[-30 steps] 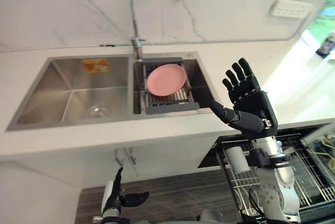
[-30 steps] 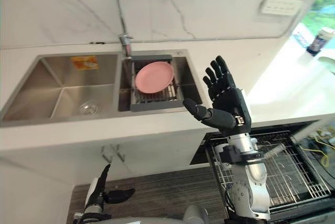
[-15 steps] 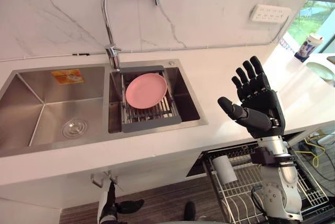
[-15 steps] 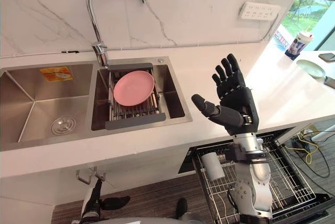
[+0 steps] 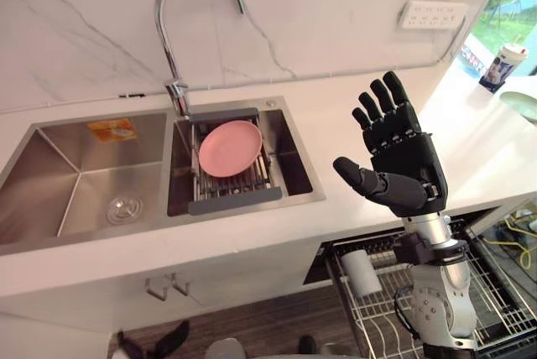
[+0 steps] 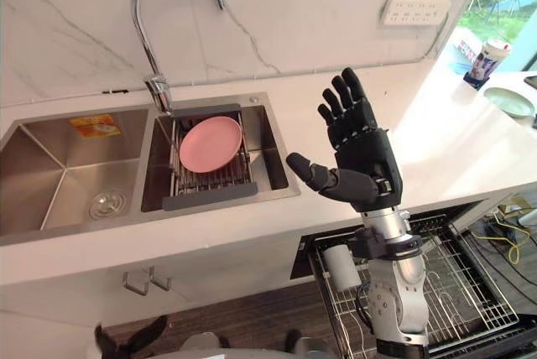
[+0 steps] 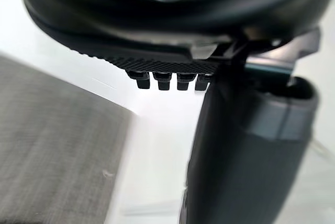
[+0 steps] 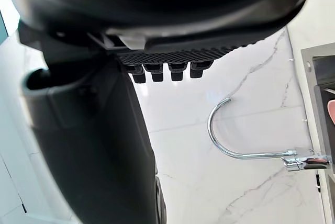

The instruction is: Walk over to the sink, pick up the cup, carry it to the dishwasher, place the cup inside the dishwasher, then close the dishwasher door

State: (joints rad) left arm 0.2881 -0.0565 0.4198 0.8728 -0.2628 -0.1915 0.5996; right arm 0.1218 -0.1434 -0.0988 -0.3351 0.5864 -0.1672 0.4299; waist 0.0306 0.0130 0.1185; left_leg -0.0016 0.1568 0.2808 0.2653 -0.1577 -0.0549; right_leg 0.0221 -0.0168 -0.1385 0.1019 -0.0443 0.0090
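Observation:
A white cup (image 5: 362, 271) lies on its side in the back left corner of the pulled-out dishwasher rack (image 5: 495, 292), below the counter edge. My right hand (image 5: 401, 158) is raised above the counter and the rack, palm toward the sink, open with straight spread fingers and nothing in it; its thumb (image 8: 94, 145) fills much of the right wrist view. My left hand (image 5: 168, 340) hangs low near the floor in front of the cabinet, its thumb (image 7: 246, 156) and straight fingertips showing in the left wrist view, empty.
A double steel sink (image 5: 75, 183) is set in the white counter; its right basin holds a grey drainer with a pink plate (image 5: 231, 148). A tall curved faucet (image 5: 180, 7) stands behind. A paper cup (image 5: 501, 65) and a dish (image 6: 510, 101) sit far right.
The camera has shifted. My right hand has risen a little and stays open. My left hand has dropped toward the bottom edge. The cup still lies in the rack.

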